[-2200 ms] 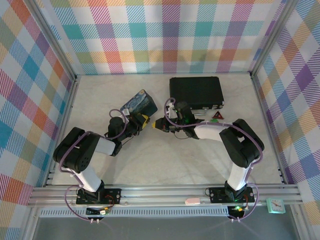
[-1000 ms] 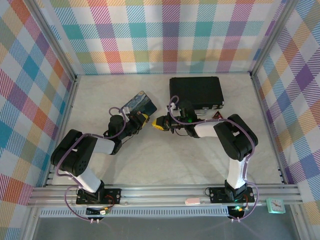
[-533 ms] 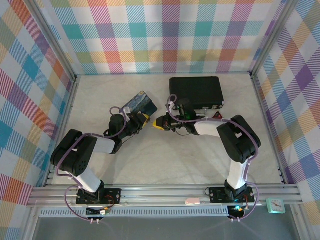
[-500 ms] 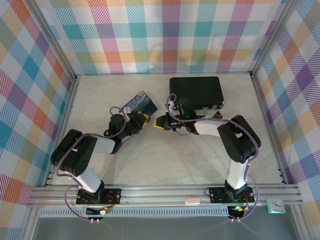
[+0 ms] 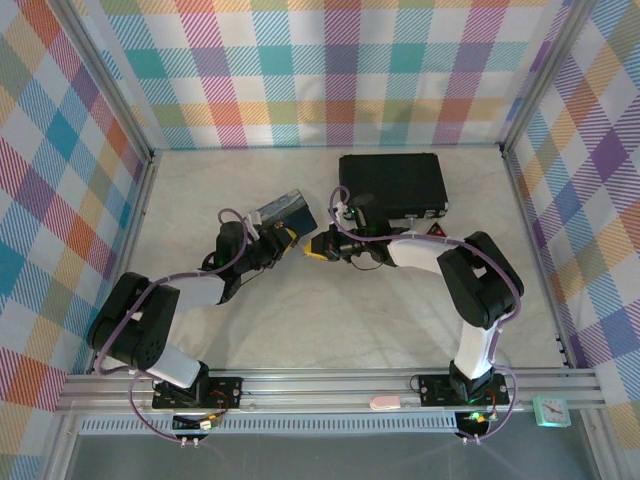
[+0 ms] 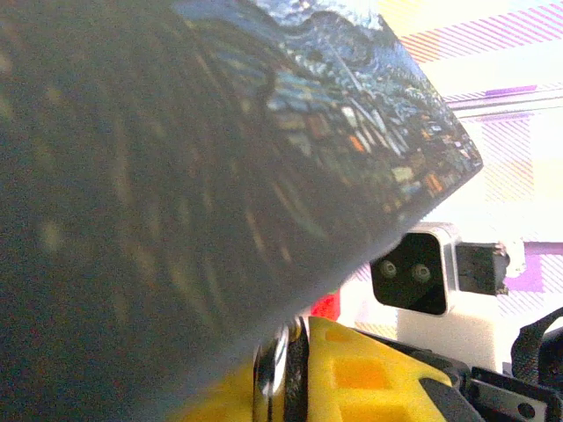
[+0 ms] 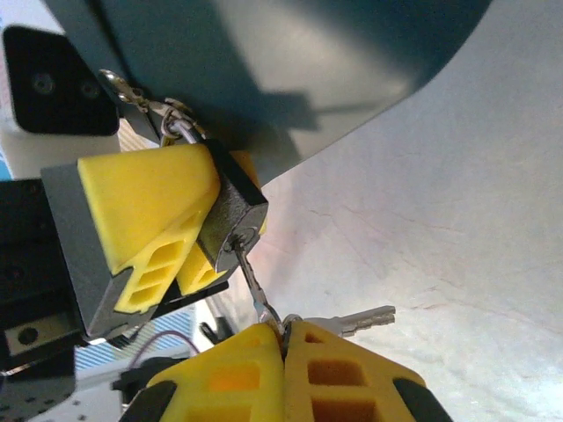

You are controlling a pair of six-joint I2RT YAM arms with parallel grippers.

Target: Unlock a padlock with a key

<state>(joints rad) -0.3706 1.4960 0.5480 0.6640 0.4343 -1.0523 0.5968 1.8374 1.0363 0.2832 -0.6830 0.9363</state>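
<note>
Two tools meet over the counter [image 5: 330,320]. Your left tool [image 5: 284,238] pinches the padlock [image 7: 230,211], holding it just under the blue tin [image 5: 283,208]. The tin has turned a little clockwise since half a second back, as that arm's elbow swung out. The key [image 7: 251,277] sits nose-in at the keyhole. Your right tool [image 7: 283,338] is pressed together on its head, spare key [image 7: 361,318] dangling beside. Reading: insertion looks done, turn not yet made. Tin and black case [image 5: 392,183] are both shut, contents hidden.

2 black-white arms [image 5: 196,291], purple cables [image 5: 228,222], yellow fingers [image 7: 339,362].
</note>
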